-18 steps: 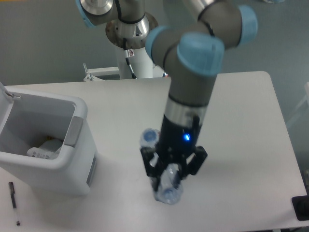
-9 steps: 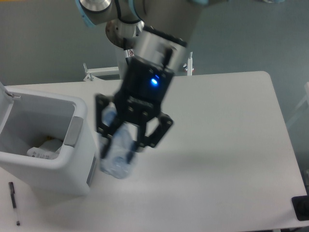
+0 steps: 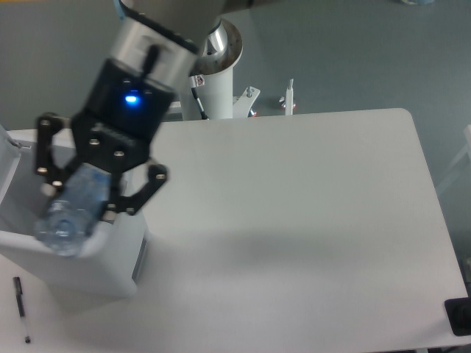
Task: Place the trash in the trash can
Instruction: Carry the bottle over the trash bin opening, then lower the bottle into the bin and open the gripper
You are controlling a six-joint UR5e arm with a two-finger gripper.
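Nearest the camera, a thin black pen (image 3: 21, 307) is seen lying on the white table (image 3: 294, 220) just in front of the trash can (image 3: 110, 254), at its lower left. The trash can itself is largely covered by the arm; only its white front wall, part of its grey side panel and part of its open grey interior can be made out. Directly above its opening the gripper (image 3: 81, 209) is held, tilted down and to the left, its black fingers clamped on the crushed plastic bottle (image 3: 70, 209) — the bottle is lifted clear of the table and its lower end overlaps the can's front rim in the view. Whether the bottle touches the rim cannot be told. A blue light is lit on the gripper body. Behind the can, the wrist slopes up and to the right toward the arm's base — a white post (image 3: 217, 92) at the table's far edge.
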